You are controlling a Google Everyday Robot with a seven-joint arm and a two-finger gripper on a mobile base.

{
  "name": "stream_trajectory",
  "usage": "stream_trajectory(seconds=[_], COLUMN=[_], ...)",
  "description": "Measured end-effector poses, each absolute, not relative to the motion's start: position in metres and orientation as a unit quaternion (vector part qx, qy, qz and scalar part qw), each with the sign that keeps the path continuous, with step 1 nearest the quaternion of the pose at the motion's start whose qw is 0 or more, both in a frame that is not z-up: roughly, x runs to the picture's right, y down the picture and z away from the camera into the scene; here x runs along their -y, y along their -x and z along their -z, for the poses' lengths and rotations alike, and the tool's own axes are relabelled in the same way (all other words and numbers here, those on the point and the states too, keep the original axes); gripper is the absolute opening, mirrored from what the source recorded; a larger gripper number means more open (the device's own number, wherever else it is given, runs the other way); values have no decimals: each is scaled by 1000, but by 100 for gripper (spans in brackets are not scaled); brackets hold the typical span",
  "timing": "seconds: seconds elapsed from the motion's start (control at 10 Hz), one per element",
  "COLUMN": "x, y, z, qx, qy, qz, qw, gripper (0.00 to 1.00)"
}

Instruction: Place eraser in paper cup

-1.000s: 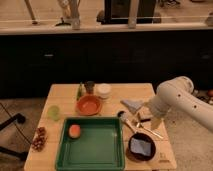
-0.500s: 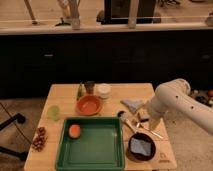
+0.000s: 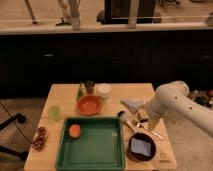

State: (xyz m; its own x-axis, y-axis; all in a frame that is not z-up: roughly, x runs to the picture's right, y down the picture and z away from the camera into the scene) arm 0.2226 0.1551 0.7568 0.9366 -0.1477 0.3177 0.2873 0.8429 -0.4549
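Note:
The white paper cup (image 3: 104, 91) stands upright at the back middle of the wooden table (image 3: 60, 95). My white arm (image 3: 170, 102) reaches in from the right. My gripper (image 3: 143, 120) is low over the table's right side, just in front of the folded blue-grey cloth (image 3: 132, 103) and well right of the cup. A small dark and tan piece (image 3: 144, 115) sits right at the gripper; it may be the eraser. I cannot tell whether it is held.
A dark cup (image 3: 90, 86) and a green bottle (image 3: 80, 91) stand left of the paper cup. In front are an orange bowl (image 3: 89, 105), a pale green cup (image 3: 53, 112), and a green tray (image 3: 95, 150) holding an orange (image 3: 75, 130). Cutlery (image 3: 131, 123) and a black pan (image 3: 140, 147) lie near the gripper.
The arm has shifted slightly left and down, bringing the gripper lower over the table's right side beside the cutlery. Nothing else has moved.

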Motion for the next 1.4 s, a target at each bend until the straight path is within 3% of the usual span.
stream_trajectory(seconds=[0.5, 1.4], x=[-134, -144], y=[-257, -289], z=[-802, -854], qx=[134, 116], qy=[244, 259], qz=[60, -20], qw=[958, 959], gripper=[80, 80])
